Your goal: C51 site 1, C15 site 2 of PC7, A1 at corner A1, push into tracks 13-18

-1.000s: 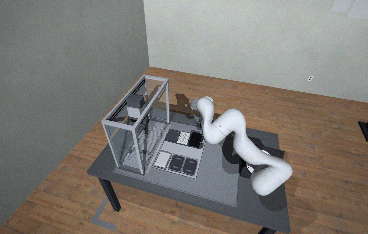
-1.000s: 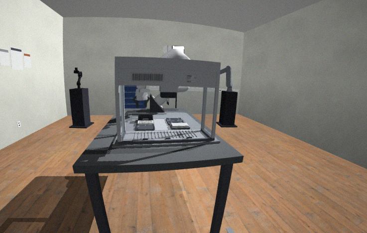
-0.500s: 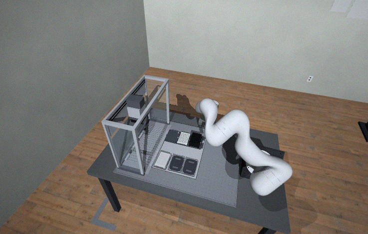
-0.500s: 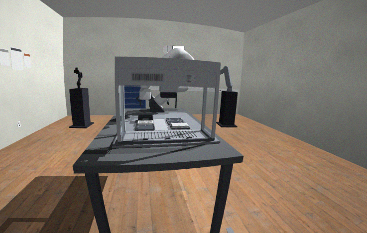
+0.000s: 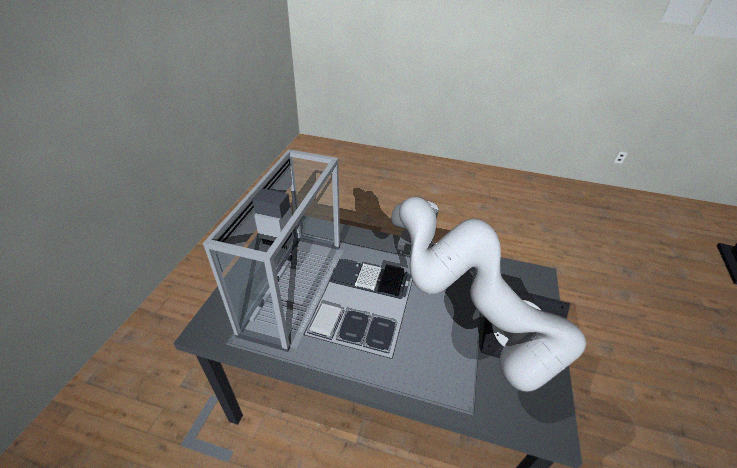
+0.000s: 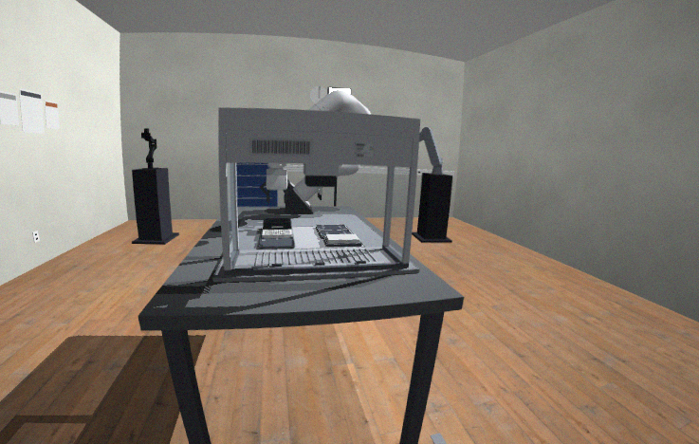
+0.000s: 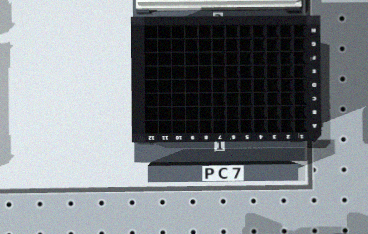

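Note:
In the wrist view I look straight down on the black deep-well block C51 (image 7: 223,80), which sits on site 1 of carrier PC7, right behind the labelled handle (image 7: 223,173). Its well A1 is at the lower right corner. The near edge of the white 96-well plate C15 (image 7: 218,4) shows on site 2 above it. In the top view the carrier (image 5: 368,276) lies on the apron in front of the rails, with C51 (image 5: 391,279), C15 (image 5: 368,276) and a bare dark site 3 (image 5: 347,272). My gripper (image 6: 327,193) hovers above the handle end, open and empty. Its fingers are outside the wrist view.
The white 384-well plate C16 (image 5: 325,318) sits in nest S3. Nests S2 (image 5: 353,325) and S1 (image 5: 380,331) are bare and dark. The glass-framed instrument (image 5: 272,250) with its loading rails (image 6: 313,256) stands behind the apron. Perforated base plate (image 7: 176,215) lies in front of the handle.

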### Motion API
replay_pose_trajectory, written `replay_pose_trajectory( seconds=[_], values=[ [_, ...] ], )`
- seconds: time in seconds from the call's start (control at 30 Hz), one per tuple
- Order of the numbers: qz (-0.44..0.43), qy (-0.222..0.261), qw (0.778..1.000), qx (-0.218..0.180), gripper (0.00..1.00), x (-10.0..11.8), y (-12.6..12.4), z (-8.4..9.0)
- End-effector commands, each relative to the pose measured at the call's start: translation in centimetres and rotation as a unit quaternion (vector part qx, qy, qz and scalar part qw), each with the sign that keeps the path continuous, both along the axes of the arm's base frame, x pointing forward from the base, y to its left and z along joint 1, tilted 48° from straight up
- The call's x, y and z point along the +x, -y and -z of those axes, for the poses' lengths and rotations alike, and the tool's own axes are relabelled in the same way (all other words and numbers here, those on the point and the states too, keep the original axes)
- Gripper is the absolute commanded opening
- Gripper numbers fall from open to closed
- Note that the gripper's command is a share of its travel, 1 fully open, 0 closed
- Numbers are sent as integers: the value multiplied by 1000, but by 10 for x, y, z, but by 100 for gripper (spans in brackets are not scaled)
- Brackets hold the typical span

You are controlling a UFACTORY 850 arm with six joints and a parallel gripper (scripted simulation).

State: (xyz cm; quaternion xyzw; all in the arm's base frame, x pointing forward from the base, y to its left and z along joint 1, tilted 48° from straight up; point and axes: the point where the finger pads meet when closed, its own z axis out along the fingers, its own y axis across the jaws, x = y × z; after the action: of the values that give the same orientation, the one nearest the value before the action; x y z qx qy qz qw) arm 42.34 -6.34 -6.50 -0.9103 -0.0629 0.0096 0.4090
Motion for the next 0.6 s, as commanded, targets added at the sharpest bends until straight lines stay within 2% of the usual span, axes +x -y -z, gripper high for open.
replay_pose_trajectory(
  seconds=[0.0,0.57],
  values=[
    [0,0,1000,0,82,0,-4,4],
    [0,0,1000,0,82,-2,-22,20]
  ],
)
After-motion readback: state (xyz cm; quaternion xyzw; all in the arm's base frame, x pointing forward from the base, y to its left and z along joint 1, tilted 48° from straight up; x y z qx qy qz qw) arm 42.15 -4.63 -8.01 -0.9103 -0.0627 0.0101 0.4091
